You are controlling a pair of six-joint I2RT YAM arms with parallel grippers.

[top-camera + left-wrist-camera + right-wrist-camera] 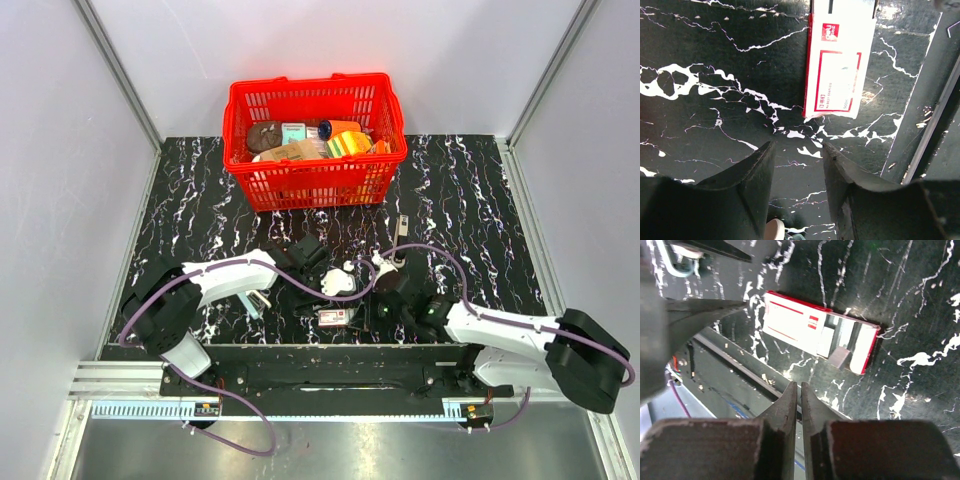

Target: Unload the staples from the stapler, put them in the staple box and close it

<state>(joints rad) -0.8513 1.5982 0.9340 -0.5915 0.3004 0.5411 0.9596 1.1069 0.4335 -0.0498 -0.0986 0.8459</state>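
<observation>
The small light-blue stapler [253, 303] lies on the black marble table under my left forearm. A white and teal bit [774, 229] at the bottom edge of the left wrist view may be part of it. My left gripper [798, 147] is open and empty, just above the table, and points at the white-and-red staple box [840, 65]. My right gripper [800, 385] is shut with nothing between its fingers. It hovers at the table's near edge, close to the same box [815, 330], which is slid open with a grey staple strip showing. The box [333, 317] lies between the two grippers.
A red basket [240, 100] full of assorted goods stands at the back centre. A white object [338, 282] and a small stick-like item [400, 230] lie just behind the grippers. The table's near edge rail [320, 350] runs close to the box.
</observation>
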